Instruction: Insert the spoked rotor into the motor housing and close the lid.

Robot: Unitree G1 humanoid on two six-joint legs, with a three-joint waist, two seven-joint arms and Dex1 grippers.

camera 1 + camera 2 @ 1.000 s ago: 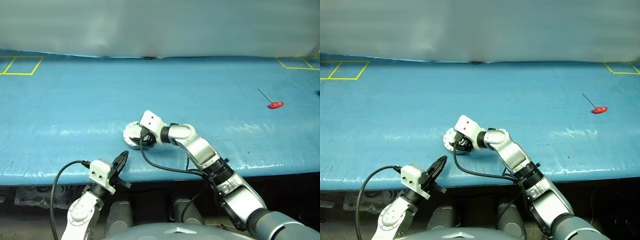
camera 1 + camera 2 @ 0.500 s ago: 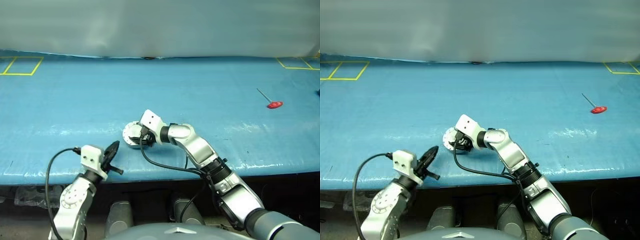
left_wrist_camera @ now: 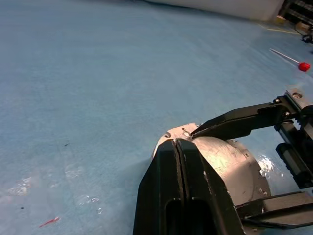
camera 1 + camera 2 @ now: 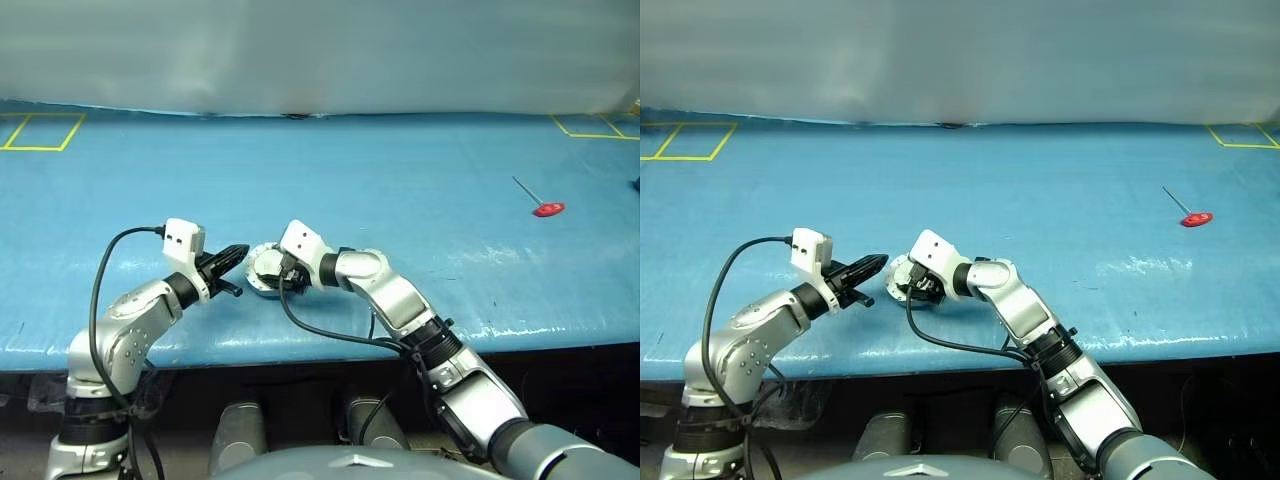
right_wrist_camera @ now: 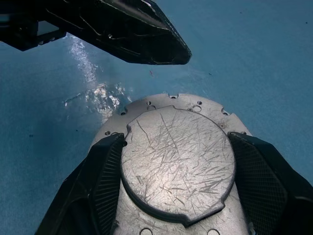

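While the motor housing (image 4: 266,272) rests near the front edge of the blue table (image 4: 400,190), it is clasped from the right by the right gripper (image 4: 277,272), whose two black fingers (image 5: 100,181) are spread wide and pressed against opposite sides of the round silver body. As seen in the right wrist view, the lid (image 5: 177,161) is turned down over the housing, its plain grey, scratched outer face with the raised centre facing the camera, ringed by a flange with small holes. Whether the lid is fully seated cannot be told. The spoked rotor cannot be made out under the shut lid. From the left, the left gripper (image 4: 238,253) is held with its fingers pressed together into a single narrow point, nothing being carried between them. That point is aimed at the housing's left rim and is seen just beside it; in the left wrist view the joined tips (image 3: 176,143) lie right at the edge of the silver flange (image 3: 182,132), though contact cannot be confirmed. A red-handled tool (image 4: 548,208) lies well apart on the right side of the table, and yellow taped squares (image 4: 40,131) are marked at the far corners.
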